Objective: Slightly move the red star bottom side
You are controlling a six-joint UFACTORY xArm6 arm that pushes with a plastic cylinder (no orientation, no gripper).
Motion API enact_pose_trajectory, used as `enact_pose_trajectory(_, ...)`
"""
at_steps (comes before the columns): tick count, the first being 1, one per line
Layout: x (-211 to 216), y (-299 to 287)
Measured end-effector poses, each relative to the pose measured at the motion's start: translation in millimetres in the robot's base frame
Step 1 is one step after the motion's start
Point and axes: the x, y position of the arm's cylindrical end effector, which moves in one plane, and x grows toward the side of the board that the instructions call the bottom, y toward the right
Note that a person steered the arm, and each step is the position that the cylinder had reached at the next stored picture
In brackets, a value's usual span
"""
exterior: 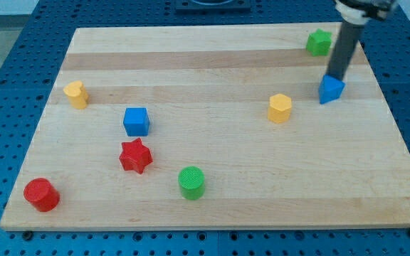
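Resting my tip [335, 77] behind blue block [330, 89], red star [135, 156] well apart.

Blue cube [137, 121] sits just above red star [135, 156]; green cylinder [191, 183] lower right; star's left side open.

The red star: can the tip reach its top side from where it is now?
Probably not. My tip is at the blue block, far right of the red star. The blue cube sits just above the star, so the gap looks tight.
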Motion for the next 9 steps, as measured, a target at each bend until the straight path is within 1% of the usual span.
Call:
enact_pose_trajectory(2, 7.8, 1.5)
enact_pose_trajectory(3, -35.7, -8.6)
enact_pose_trajectory(4, -61.8, -13.0)
enact_pose_trajectory(6, -61.9, -51.8)
enact_pose_trajectory(7, -61.9, -51.8)
enact_pose_trajectory(8, -63.0, 1.5)
enact_pose_trajectory(9, -63.0, 13.1)
